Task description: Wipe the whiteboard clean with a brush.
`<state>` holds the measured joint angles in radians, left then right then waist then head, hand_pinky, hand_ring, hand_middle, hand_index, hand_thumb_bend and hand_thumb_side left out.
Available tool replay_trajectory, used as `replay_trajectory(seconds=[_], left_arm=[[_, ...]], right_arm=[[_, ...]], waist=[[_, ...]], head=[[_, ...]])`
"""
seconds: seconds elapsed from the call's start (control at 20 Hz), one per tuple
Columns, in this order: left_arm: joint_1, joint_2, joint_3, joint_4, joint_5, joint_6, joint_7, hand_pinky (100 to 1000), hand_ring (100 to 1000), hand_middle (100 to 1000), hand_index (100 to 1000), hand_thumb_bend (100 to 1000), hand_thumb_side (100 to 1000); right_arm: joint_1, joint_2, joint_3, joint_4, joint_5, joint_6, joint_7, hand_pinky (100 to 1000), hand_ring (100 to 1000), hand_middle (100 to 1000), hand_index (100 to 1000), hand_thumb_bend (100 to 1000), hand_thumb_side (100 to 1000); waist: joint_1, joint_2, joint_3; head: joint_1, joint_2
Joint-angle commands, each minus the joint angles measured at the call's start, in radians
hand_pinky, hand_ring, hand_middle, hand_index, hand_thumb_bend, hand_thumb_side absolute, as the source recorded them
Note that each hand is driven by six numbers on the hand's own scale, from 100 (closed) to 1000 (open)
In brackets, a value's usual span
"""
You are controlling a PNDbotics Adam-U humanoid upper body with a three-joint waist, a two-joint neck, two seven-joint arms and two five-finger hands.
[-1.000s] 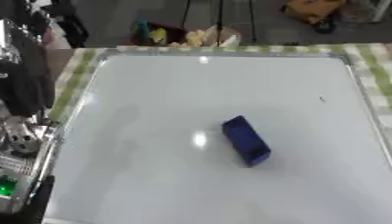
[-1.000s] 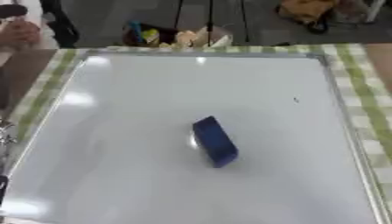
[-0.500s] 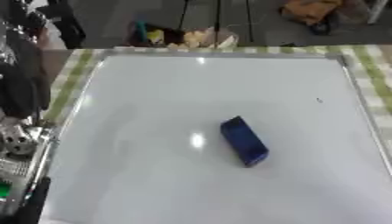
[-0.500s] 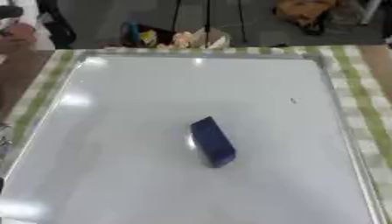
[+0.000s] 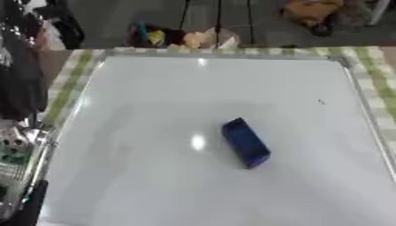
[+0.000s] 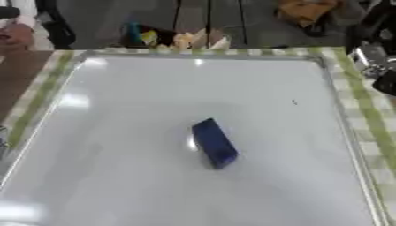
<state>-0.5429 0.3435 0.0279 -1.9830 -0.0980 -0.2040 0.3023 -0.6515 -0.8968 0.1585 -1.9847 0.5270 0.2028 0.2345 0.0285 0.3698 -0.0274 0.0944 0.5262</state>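
One change vs. 1 s ago. The right hand [image 6: 374, 59] now shows at the upper-right edge of the right eye view, where only cloth and floor were before. Nothing else has moved; the small shift of the whole picture is the head's, not the things'.

L to R:

- Left arm [image 5: 18, 88] — black w/ silver joints, at the left edge of the left eye view, beside the board's [image 5: 154, 185] left rim. The hand can't be made out, so open or closed can't be told.
- Brush [image 5: 245, 142] — blue block, lying flat near the board's centre, long axis slanting from upper left to lower right. It sits in the same spot as 1 s ago, touched by nothing.
- Mark [image 5: 321, 102] — a small dark speck, up and to the right of the brush. The rest of the board looks white, w/ glare patches.
- Right hand — over the checked cloth [image 6: 370, 119], just outside the board's right rim. Only a black-and-silver part shows, so its state can't be told.

Reading: the right hand's entry is probably the start of a reach for the brush, so the pick-up has yet to happen and no wiping is under way. The brush is well apart from both — nearer mid-board than either rim.
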Motion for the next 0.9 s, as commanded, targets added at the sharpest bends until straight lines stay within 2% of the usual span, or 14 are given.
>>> replay_trajectory(seconds=[0.05,0.35,0.9], left_arm=[[-0.007,0.026,-0.004,-0.017,0.004,0.001,-0.004,670,827,746,831,100,984],[-0.01,0.025,-0.008,-0.017,0.005,0.001,-0.007,669,826,745,827,100,980],[-0.014,0.023,-0.012,-0.017,0.008,0.004,-0.011,669,823,738,822,100,975]], right_arm=[[-0.03,-0.038,0.008,-0.015,0.058,0.016,0.08,641,621,644,100,100,948],[-0.086,-0.021,0.058,-0.015,0.154,0.044,0.291,663,677,689,100,100,963],[-0.164,0.036,0.116,-0.015,0.189,0.101,0.483,666,700,700,120,100,941]], waist=[[-0.003,-0.027,0.002],[-0.008,-0.032,0.006],[-0.014,-0.037,0.017]], head=[[-0.004,0.0],[-0.012,0.001],[-0.022,0.001]])
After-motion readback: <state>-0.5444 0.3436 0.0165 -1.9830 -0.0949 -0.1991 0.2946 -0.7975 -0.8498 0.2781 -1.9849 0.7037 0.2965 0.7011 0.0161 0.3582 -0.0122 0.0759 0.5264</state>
